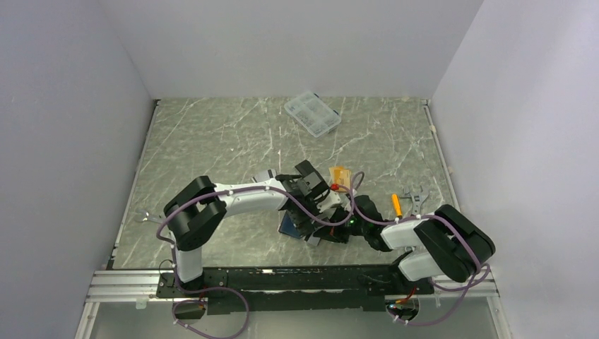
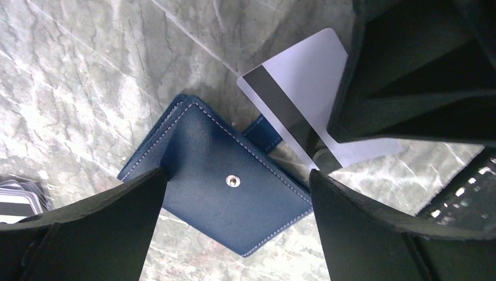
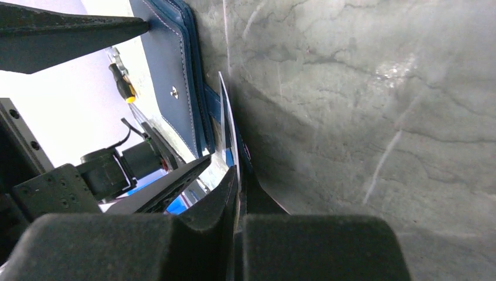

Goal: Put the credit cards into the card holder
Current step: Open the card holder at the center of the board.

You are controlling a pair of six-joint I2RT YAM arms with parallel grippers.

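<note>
progress: wallet (image 2: 205,152) folded, no card visibly in | right claw (image 3: 237,175): pinching pale card (image 2: 304,76) | left claw (image 2: 235,174): wide open, empty

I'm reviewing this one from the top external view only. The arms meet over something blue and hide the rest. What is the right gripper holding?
Observer: The right gripper is shut on a pale card with a dark magnetic stripe.
Operator: Is the card holder open?
Observer: No. The card holder lies folded on the table, with its snap stud bare.
Operator: And the left gripper?
Observer: The left gripper is open, with a finger at either side of the holder.
</note>
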